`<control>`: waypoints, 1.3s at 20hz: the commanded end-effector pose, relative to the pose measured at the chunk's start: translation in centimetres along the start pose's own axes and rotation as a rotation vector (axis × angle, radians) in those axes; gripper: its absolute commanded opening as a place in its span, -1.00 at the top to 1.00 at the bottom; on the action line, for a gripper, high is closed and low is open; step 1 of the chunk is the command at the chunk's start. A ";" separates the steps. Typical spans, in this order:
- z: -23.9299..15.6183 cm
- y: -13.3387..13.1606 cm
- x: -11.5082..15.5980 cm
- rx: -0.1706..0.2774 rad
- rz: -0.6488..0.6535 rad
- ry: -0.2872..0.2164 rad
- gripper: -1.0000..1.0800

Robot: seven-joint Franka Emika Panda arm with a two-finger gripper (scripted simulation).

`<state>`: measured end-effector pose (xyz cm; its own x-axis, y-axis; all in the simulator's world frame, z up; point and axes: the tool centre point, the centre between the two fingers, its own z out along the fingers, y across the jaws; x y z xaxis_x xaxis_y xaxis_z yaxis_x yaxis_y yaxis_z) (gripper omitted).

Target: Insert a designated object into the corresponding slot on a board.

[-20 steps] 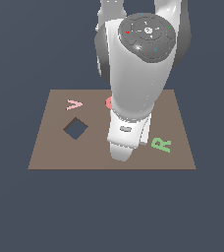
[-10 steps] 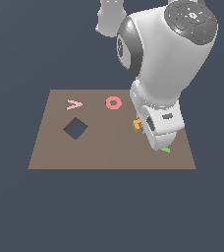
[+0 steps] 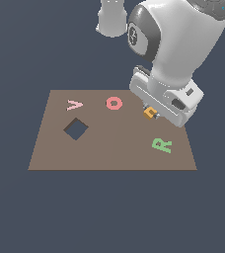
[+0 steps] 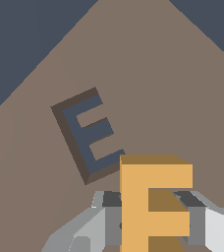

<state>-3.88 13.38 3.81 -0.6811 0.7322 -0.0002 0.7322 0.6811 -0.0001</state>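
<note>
My gripper [image 4: 151,216] clamps the E block [image 4: 153,202]; the slot [image 4: 87,135] sits rotated beside it; lowering unaligned could jam it on the board [image 3: 109,148].

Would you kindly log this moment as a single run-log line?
phase: carry | fingers: shut on E block | E slot: empty, block beside it, rotated relative to it | board: R, O, V in place

Plain dark blue-grey backdrop [image 3: 16,212] on every side. No walls, floor edge, furniture or windows to make out. Even, flat light, without strong shadows.
</note>
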 end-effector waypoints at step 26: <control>-0.2 -3.5 3.9 0.001 -0.420 0.000 1.00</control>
<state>-9.12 13.87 3.99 -0.9213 0.3889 0.0001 0.3889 0.9213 -0.0012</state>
